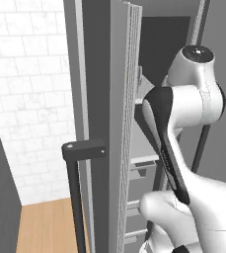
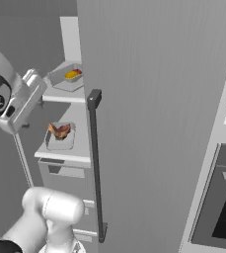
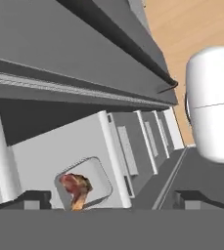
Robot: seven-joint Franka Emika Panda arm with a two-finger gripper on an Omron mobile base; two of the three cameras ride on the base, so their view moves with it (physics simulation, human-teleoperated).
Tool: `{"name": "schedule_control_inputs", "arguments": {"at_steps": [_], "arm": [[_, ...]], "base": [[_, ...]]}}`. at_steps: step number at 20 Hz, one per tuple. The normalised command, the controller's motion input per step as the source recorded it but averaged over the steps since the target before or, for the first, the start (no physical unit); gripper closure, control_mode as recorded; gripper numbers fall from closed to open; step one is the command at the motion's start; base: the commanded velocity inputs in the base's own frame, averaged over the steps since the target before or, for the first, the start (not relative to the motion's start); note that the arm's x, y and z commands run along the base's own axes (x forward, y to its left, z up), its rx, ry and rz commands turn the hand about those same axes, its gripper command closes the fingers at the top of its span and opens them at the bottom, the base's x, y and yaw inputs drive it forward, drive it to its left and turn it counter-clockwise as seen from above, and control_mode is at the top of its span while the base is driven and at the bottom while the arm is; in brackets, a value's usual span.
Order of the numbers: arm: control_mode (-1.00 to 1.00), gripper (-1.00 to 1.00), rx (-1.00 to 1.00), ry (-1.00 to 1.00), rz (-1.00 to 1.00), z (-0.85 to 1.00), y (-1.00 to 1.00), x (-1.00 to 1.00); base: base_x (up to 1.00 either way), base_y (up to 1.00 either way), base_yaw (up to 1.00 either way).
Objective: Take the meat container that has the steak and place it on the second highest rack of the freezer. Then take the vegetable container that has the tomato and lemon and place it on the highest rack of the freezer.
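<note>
Backing our empty, wide-open gripper (image 3: 108, 200) clear of the freezer (image 2: 159, 99).
Left of its door handle (image 2: 95, 168), the steak (image 2: 60, 131) sits 1 shelf below the tomato (image 2: 77, 72) and lemon (image 2: 72, 75); we should withdraw straight, avoiding both trays.

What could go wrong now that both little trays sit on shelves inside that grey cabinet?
The open claw hangs out in front of the shelves; drifting back in, a fingertip could catch the steak tray's rim and drag it off its shelf. The arm is threaded between the freezer's doors, so a wide swing might knock one.
</note>
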Motion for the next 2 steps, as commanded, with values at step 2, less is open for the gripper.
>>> {"name": "schedule_control_inputs", "arguments": {"at_steps": [2], "arm": [[-1.0,-1.0,0.02,0.34,-0.12,-0.54,-0.18,-0.66]], "base": [[0.0,0.0,0.0]]}}
